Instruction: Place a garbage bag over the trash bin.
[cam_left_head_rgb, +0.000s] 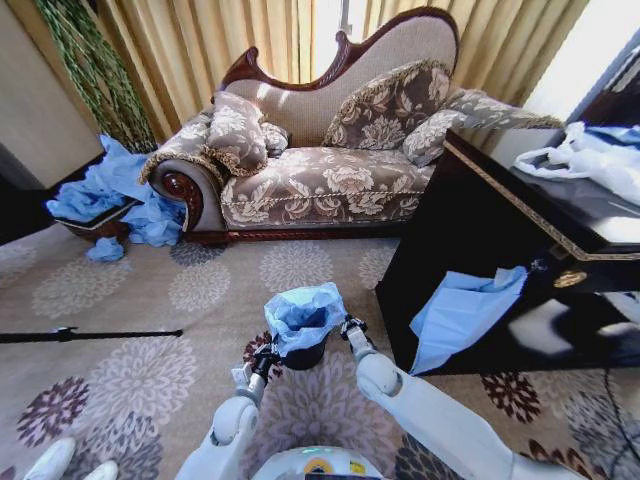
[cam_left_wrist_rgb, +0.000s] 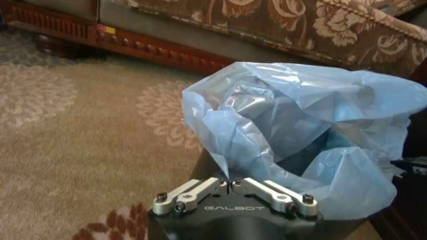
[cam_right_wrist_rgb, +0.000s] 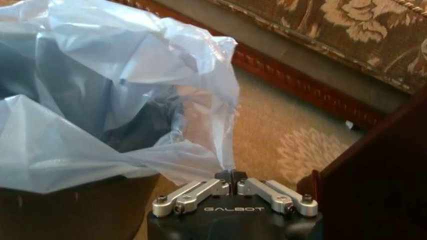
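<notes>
Both grippers, left (cam_left_wrist_rgb: 230, 183) and right (cam_right_wrist_rgb: 231, 174), apparently pinch garbage bag (cam_left_head_rgb: 303, 312) edges either side of the trash bin (cam_left_head_rgb: 305, 354), spreading its mouth.

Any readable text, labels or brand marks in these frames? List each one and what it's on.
"GALBOT": on the body of the left gripper, left wrist view, pinching the garbage bag.
"GALBOT": on the body of the right gripper, right wrist view, pinching the bag's edge.
Small red and yellow sticker on the sofa's wooden base: too small to read.
Round emblem on the robot's torso, head view: no legible text.
</notes>
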